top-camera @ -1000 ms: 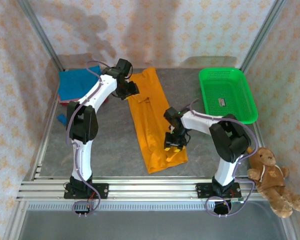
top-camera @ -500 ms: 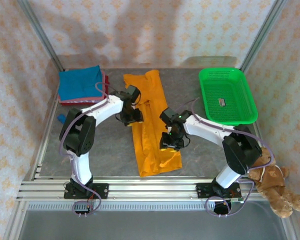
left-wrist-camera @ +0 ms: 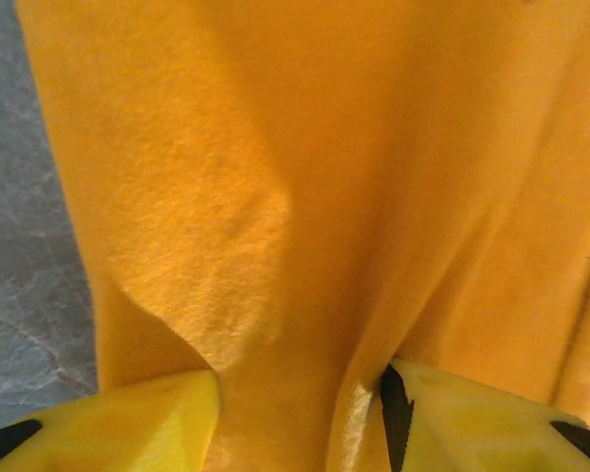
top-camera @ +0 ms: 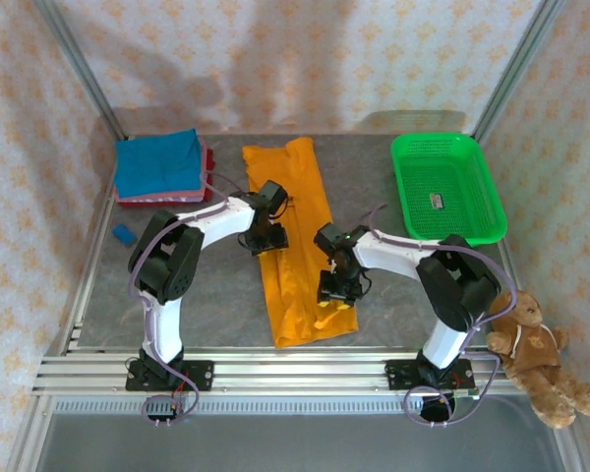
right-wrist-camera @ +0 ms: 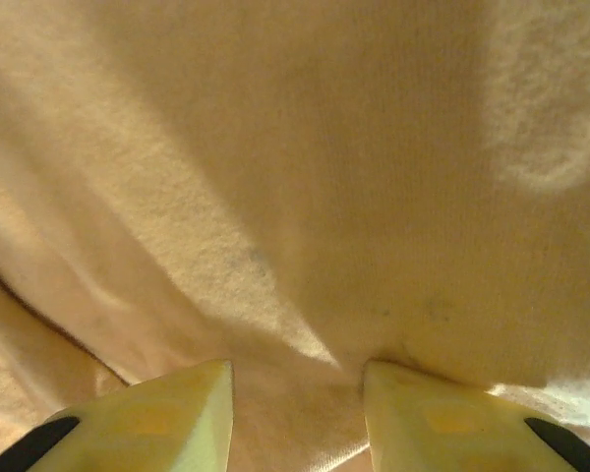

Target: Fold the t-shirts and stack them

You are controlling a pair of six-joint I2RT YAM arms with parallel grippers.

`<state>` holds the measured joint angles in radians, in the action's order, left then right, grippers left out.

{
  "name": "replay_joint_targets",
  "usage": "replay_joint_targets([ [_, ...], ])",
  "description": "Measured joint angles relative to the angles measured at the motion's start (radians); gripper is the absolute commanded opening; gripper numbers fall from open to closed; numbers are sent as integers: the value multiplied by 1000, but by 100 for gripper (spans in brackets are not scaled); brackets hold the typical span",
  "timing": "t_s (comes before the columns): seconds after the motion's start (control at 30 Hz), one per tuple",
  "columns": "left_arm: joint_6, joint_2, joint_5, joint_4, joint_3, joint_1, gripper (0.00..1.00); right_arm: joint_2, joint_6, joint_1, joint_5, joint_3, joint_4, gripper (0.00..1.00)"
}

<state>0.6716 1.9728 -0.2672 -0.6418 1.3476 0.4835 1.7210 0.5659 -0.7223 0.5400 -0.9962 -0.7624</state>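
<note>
An orange t-shirt [top-camera: 293, 197] lies on the grey table [top-camera: 216, 295] as a long narrow strip, running from the far side toward the near edge, between the two arms. It looks partly folded lengthwise, and both grippers are on it, probably so the strip can be lifted at two places and doubled over.

The left gripper [top-camera: 267, 234] sits low on the shirt's left edge, about halfway along. Its arm reaches forward and bends inward to the right. In the left wrist view, its yellow fingers [left-wrist-camera: 128, 418] rest half open on the orange cloth, with nothing pinched between them.

The right gripper [top-camera: 336, 293] presses down on the shirt's right edge, nearer the near end. Its arm is bent sharply at the elbow and reaches left. In the right wrist view, its fingers [right-wrist-camera: 147, 423] are likewise apart over the cloth.

At the far left, a blue t-shirt [top-camera: 157, 162] lies folded on top of red and pink ones, well apart from the orange one. A green basket [top-camera: 447, 140] stands at the far right.
</note>
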Motion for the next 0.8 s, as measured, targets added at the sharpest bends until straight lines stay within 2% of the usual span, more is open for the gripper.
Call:
replay_joint_targets([
  [0.33,-61,45,42,-40,68,-19,51,25,79,-90,62,-25,61,39],
  [0.57,-90,33,40,-80,82,-41,53,-35,92,-101,7,-37,10,40],
  [0.67,-88,-51,39,-97,49,-23,54,-127,97,-99,-23,-32,-27,40],
  [0.8,-66,-251,32,-117,-29,27,54,-243,112,-97,-42,34,-43,40],
])
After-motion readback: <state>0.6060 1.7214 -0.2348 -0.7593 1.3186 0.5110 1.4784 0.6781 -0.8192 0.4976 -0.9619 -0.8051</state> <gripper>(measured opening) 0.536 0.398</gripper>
